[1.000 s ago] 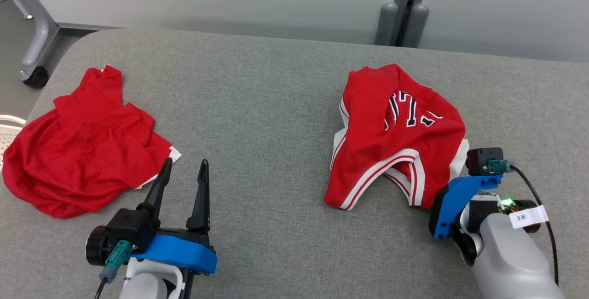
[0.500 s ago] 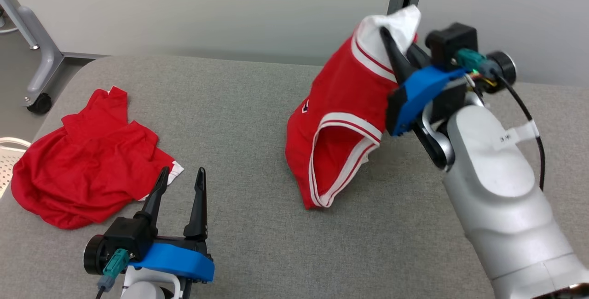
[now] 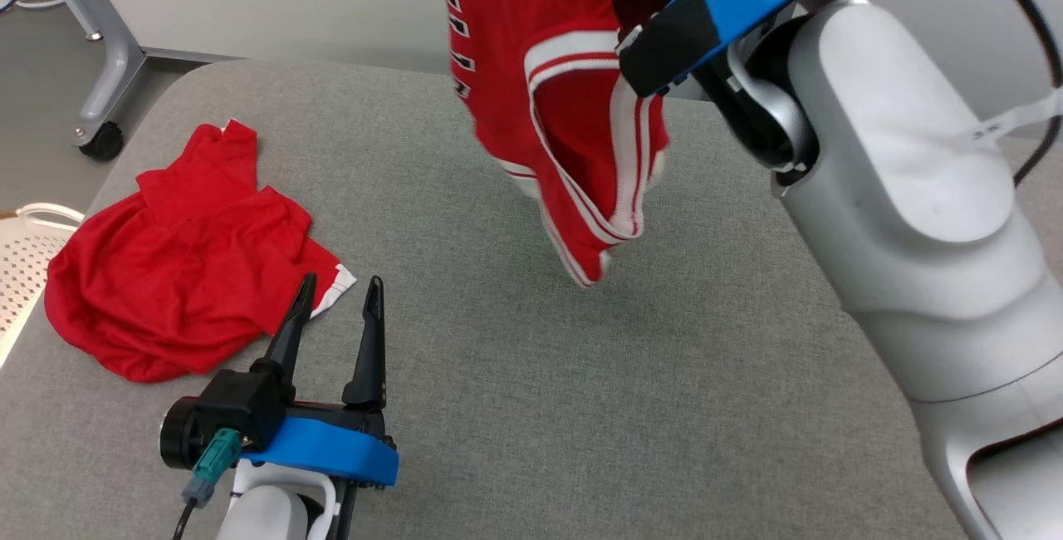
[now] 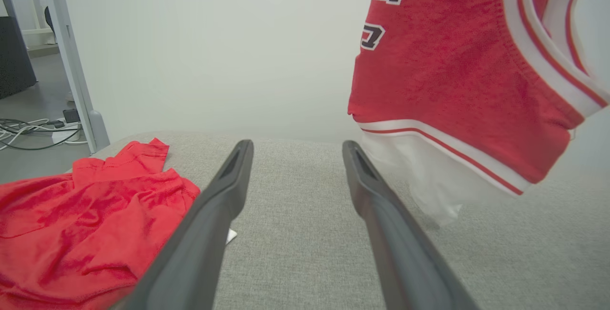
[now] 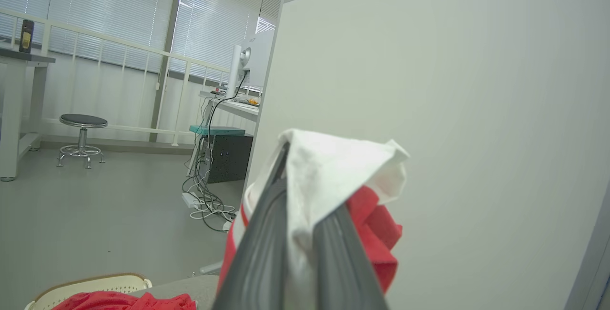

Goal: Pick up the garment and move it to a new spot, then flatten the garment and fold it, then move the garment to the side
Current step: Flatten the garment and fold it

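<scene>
The garment (image 3: 548,66) is a red jersey with white trim and dark lettering. It hangs in the air above the grey table (image 3: 664,399), its lowest tip just off the surface. My right arm (image 3: 897,149) reaches up past the top of the head view. In the right wrist view my right gripper (image 5: 305,191) is shut on a white and red bunch of the garment (image 5: 329,171). My left gripper (image 3: 340,282) rests low at the front left, open and holding nothing. In the left wrist view the garment (image 4: 443,76) hangs ahead and to the right of my left gripper (image 4: 298,145).
A second, crumpled red garment (image 3: 183,266) lies on the table's left side, just left of my left gripper's fingers. A white perforated basket (image 3: 25,249) stands beyond the table's left edge. A grey frame leg with a caster (image 3: 104,141) stands at the far left.
My right gripper closed on the garment and lifted it off the table, up and leftward. The head camera has shifted. My left gripper stayed open in place.
</scene>
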{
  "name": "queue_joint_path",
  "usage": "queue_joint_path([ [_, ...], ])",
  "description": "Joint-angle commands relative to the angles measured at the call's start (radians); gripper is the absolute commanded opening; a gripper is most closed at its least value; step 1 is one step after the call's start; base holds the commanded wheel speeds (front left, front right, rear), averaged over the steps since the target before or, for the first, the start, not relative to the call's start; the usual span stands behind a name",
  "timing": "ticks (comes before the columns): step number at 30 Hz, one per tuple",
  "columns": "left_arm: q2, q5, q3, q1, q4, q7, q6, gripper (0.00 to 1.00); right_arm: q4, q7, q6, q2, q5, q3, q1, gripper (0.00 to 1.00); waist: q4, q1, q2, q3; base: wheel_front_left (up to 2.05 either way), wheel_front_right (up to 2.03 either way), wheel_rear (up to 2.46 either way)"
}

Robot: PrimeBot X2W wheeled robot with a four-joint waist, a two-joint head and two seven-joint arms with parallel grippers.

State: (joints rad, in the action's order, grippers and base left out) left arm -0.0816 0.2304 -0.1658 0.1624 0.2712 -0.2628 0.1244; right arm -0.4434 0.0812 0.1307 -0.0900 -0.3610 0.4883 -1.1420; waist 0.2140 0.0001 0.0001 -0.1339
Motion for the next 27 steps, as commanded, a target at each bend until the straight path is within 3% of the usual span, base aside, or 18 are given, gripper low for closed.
queue_joint_path([
  [1, 0.003, 0.002, 0.007, 0.008, -0.005, -0.003, 0.008, 1.0, 0.026, 0.026, 0.0, -0.023, -0.017, 0.001, -0.02, 0.0, -0.001, -0.0001, -0.0001, 0.001, 0.0, 0.0, 0.0],
  [5, -0.003, -0.001, 0.017, -0.002, -0.009, -0.003, 0.008, 1.0, 0.068, 0.069, 0.0, -0.072, -0.04, -0.067, -0.002, 0.0, -0.015, -0.0001, -0.0001, 0.006, 0.0, 0.0, 0.0],
  [14, 0.001, -0.004, 0.016, -0.005, -0.016, -0.003, 0.009, 1.0, 0.02, -0.044, 0.0, -0.181, 0.008, -0.234, 0.195, 0.0, -0.041, -0.0001, -0.0001, 0.0, 0.0, 0.0, 0.0],
  [21, 0.006, 0.003, -0.003, 0.029, -0.022, -0.003, 0.008, 1.0, -0.136, -0.033, 0.0, -0.242, 0.099, -0.332, 0.313, 0.0, -0.041, -0.0001, -0.0001, -0.047, 0.0, 0.0, 0.0],
  [26, 0.003, 0.005, -0.027, 0.05, -0.022, -0.003, 0.008, 1.0, -0.27, 0.012, 0.0, -0.244, 0.141, -0.369, 0.315, 0.0, -0.023, -0.0001, -0.0001, -0.071, 0.0, 0.0, 0.0],
  [27, 0.002, 0.005, -0.029, 0.053, -0.021, -0.003, 0.008, 1.0, -0.3, 0.013, 0.0, -0.239, 0.148, -0.377, 0.313, 0.41, -0.02, -0.0001, -0.0001, -0.072, 0.0, 0.0, 0.0],
])
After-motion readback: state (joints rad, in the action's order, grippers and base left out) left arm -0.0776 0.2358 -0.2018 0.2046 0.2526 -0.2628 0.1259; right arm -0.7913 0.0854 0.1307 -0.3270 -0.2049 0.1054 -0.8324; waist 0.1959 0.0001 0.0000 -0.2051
